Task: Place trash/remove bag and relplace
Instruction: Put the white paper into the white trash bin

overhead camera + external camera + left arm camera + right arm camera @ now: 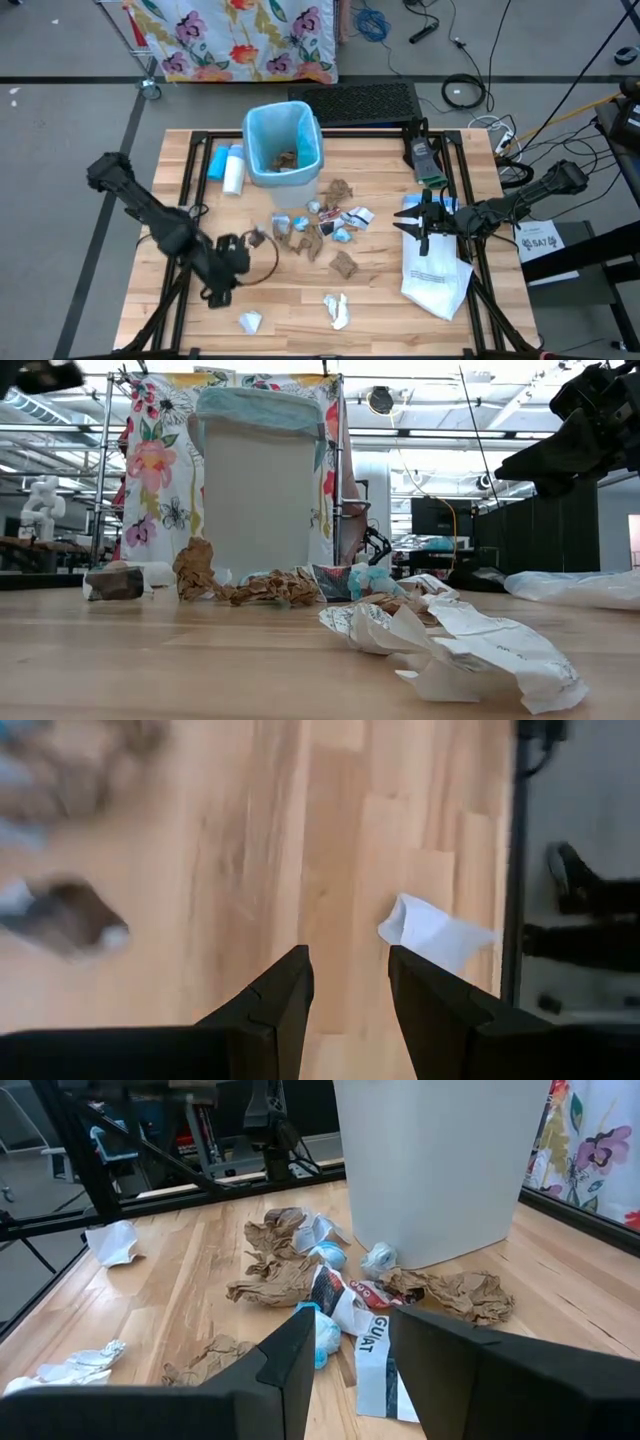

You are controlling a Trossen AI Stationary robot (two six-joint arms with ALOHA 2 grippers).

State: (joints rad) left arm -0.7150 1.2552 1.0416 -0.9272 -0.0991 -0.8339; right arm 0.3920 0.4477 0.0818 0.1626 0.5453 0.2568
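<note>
- Wooden desk [370, 300] carries most of the trash [318, 228] in a loose scatter in front of the bin [283, 145]; we judge the collecting step is barely begun, though a few brown scraps already lie inside the bin.
- Our left end effector [238, 280] hangs over the left edge of the scatter, fingers parted with a clear gap and nothing between them.
- Our right end effector [421, 222] sits above the white bag [436, 270] at the desk's right side, fingers likewise apart and empty.
- Lining the bin is the blue bag [262, 125], its rim folded over the top.
- Next, we judge, either end effector must drop onto one scrap, close, and carry it over the bin's mouth; removing the liner comes only once the desk is cleared.
- From the left wrist we see a white scrap [432, 928] just beyond the fingertips, near the desk's edge, and a blurred scrap off to one side.
- From the right wrist we see the pile close up: brown paper [268, 1260], a printed wrapper [375, 1345], and the bin's white wall.
- From the low view we see a large white crumple [470, 650] nearest the camera, which hides part of the pile; only the high view shows the bin's contents and a blue-and-white cylinder [228, 165] beside it.
</note>
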